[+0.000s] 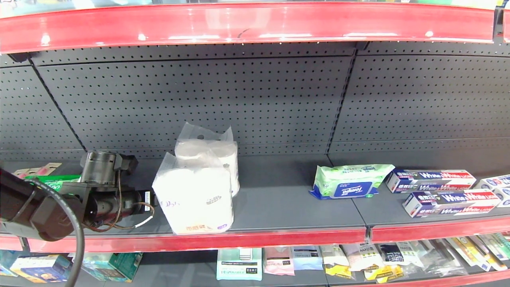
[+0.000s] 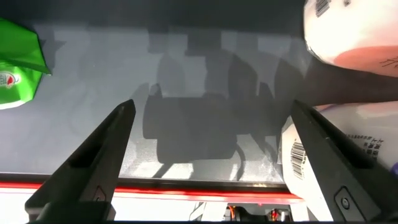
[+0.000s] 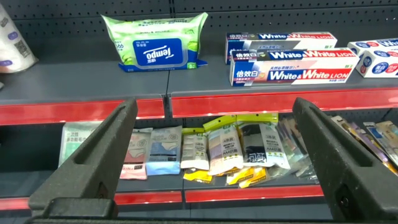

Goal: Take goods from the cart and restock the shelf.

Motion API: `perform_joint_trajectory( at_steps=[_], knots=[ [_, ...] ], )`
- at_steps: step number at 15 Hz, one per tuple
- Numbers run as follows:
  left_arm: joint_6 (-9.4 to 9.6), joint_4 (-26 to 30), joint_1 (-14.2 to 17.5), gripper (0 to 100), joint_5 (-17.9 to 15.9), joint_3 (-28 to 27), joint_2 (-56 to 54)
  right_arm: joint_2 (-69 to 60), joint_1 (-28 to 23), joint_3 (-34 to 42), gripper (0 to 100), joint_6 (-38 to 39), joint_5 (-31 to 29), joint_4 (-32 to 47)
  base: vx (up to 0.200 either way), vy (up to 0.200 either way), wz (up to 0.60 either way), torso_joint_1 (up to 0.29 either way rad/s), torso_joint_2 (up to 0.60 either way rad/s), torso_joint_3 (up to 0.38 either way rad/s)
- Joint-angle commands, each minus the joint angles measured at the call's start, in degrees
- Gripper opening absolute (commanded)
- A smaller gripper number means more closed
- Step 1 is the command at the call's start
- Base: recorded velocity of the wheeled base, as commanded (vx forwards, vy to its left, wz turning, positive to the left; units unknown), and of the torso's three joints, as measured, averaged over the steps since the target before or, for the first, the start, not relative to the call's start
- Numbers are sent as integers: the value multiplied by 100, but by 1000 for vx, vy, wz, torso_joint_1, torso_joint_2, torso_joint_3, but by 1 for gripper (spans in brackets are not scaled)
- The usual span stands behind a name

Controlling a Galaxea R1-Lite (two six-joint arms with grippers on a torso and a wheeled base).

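So at this point the front toilet roll pack was standing upright right at the front edge of the shelf. The second roll pack was tucked just behind it, and the two looked to be touching. The left end effector was spread wide with nothing in it, low over the bare shelf just beside the front pack. One finger was right up against the wrapper, but I couldn't tell if it actually touched. The right end effector was also wide open and empty, hanging back in front of the shelf, facing the wipes pack and the toothpaste boxes. My take on handling: these packs are light and squishy, and the film wrap is loose and a bit slick, with floppy plastic ears up top. Grabbing those ears would probably just stretch or tear the film. I'd squeeze across the body of the pack at mid height, where the rolls give something to press into. Gentle pressure should do it, since too much just dents the rolls. It's tall and near the lip, so a sideways nudge could tip it off.
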Motion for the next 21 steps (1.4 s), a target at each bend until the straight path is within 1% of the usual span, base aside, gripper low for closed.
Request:
perform_joint_trajectory(
  at_steps=[1,3,4,5,7,10,13,14,16,17,18,19,20,21],
  knots=[
    [-4,-3,-10,100,8,6,-14,7,1,5,100,-1,1,-1,0,0,0,0,0,0],
    [-13,6,-1,100,17,59,-23,7,1,-4,100,-1,1,-1,0,0,0,0,0,0],
    [-13,6,8,100,52,67,-32,7,1,5,100,-1,1,-1,0,0,0,0,0,0],
    [-13,6,34,100,158,67,-41,7,1,5,100,-1,1,-1,0,0,0,0,0,0],
    [-4,-3,87,100,219,67,-85,7,1,-4,100,-1,1,-9,0,0,0,0,0,0],
    [5,6,148,100,202,94,-243,7,1,5,100,-1,1,-1,0,0,0,0,0,0],
    [57,15,280,100,175,305,-612,7,1,-4,100,-1,1,-1,0,0,0,0,0,0],
    [75,41,359,100,167,498,-911,7,1,5,100,-1,1,-1,0,0,0,0,0,0],
    [198,68,482,100,132,858,-1500,7,1,-4,100,-1,1,-9,0,0,0,0,0,0],
    [277,164,544,100,61,1148,-2027,7,1,5,100,-1,1,-1,0,0,0,0,0,0],
    [286,349,570,100,-9,1465,-2686,7,1,-4,100,-1,1,-1,0,0,0,0,0,0],
    [286,498,570,100,-35,1632,-3179,7,1,5,100,-1,1,-1,0,0,0,0,0,0],
    [312,648,570,100,-44,1887,-3987,7,1,-4,100,-1,1,-1,0,0,0,0,0,0],
    [462,674,579,100,-88,2036,-4471,7,1,5,100,-1,1,-1,0,0,0,0,0,0]
  ],
)
